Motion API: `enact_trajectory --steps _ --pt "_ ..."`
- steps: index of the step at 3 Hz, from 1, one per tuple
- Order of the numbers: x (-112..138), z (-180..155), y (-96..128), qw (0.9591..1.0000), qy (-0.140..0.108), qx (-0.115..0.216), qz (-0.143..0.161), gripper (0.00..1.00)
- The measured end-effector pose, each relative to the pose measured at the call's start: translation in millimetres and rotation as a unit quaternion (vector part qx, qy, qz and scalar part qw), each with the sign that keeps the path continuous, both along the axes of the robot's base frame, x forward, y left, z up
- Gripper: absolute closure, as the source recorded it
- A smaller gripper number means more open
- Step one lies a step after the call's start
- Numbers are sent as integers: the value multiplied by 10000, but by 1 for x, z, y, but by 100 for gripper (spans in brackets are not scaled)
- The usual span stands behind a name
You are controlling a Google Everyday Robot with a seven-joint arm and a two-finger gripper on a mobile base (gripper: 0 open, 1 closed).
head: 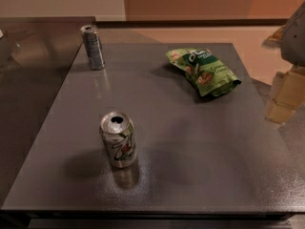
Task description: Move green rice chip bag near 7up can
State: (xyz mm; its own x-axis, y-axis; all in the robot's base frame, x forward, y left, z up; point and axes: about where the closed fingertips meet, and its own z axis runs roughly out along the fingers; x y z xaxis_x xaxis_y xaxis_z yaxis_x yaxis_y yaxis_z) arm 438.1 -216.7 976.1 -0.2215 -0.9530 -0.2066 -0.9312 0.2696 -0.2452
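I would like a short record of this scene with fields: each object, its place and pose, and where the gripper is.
surface: grey table
green rice chip bag: lying flat, far right part of the table
7up can: upright, near side, left of centre
slim silver can: upright, far left corner
bag and 7up can: well apart, bare table between them
gripper: at the right edge of the view, beside the table, apart from the bag
task state: bag not yet near the 7up can
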Motion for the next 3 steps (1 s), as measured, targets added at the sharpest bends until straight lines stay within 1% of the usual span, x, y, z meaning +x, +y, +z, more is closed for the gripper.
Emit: enact_trajectory --steps 2,3 --pt "0 0 0 10000 0 0 0 0" --pt "14 -5 2 9992 -169 211 -286 0"
